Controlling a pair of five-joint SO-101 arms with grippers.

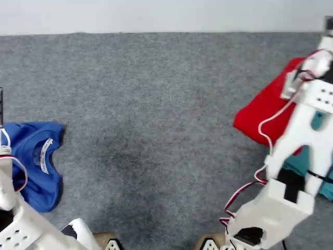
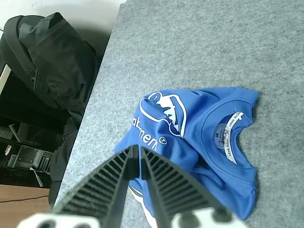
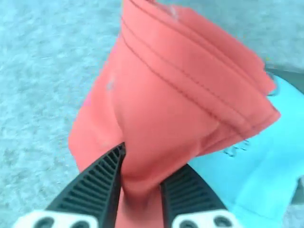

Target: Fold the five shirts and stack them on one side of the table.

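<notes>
Right wrist view: ribbed right pincer (image 3: pixel 149 159) grips creased red shirt (image 3: pixel 180 95).

You've got a grey, felt-like covering across the whole counter (image 1: pixel 156 130), which meets a plain white wall (image 1: pixel 156 15) at its far edge. Off one side, a black bag (image 2: pixel 47 61) slumps above a wooden floor (image 2: pixel 19 216).
</notes>
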